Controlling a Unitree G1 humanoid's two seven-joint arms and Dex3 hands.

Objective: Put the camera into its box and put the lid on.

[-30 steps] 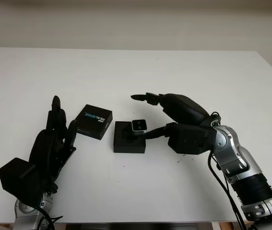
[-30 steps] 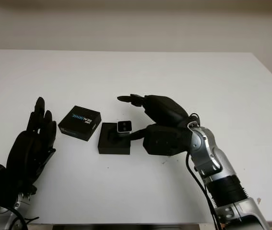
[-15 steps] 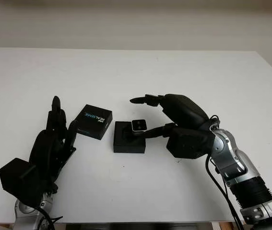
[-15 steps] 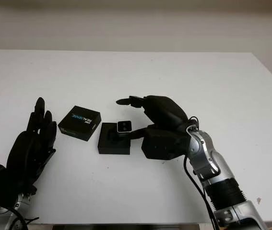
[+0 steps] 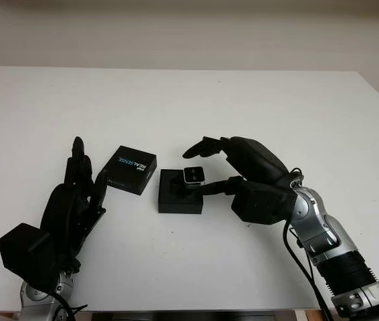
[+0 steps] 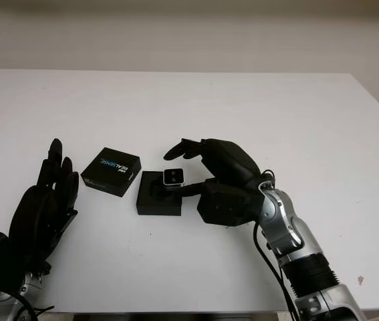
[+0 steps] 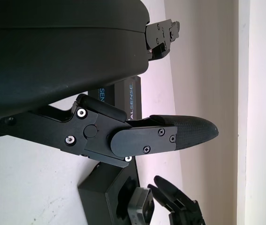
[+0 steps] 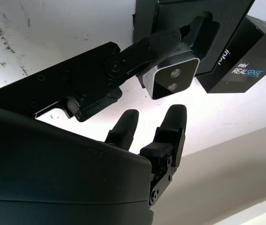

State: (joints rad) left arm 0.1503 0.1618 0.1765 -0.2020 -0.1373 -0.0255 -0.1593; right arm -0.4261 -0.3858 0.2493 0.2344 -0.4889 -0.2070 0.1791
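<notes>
The left robot hand (image 5: 69, 207) stood open and parked over the near-left part of the white bench (image 5: 176, 100), holding nothing, just as it had been a second before. Just beyond its fingertips lay the lid (image 5: 131, 170), flat, printed side up, untouched and not moved.

Just past the lid, between the two hands, sat the black box (image 5: 180, 191), its long axis running away from the robot. The camera (image 5: 194, 175) perched at the box's far corner, above the recess and not down in it, its lens face turned up and toward the robot, its short silver body lying roughly across the box.

The right robot hand (image 5: 224, 166) was at the camera. Its thumb reached under or against the camera's near side, while the two upper fingers (image 5: 201, 147), which a second earlier pointed out flat, had curled down toward the camera's top. They had not plainly closed on it. I judged the hand was beginning a pinch to seat the camera, so the lid step was not yet due.
</notes>
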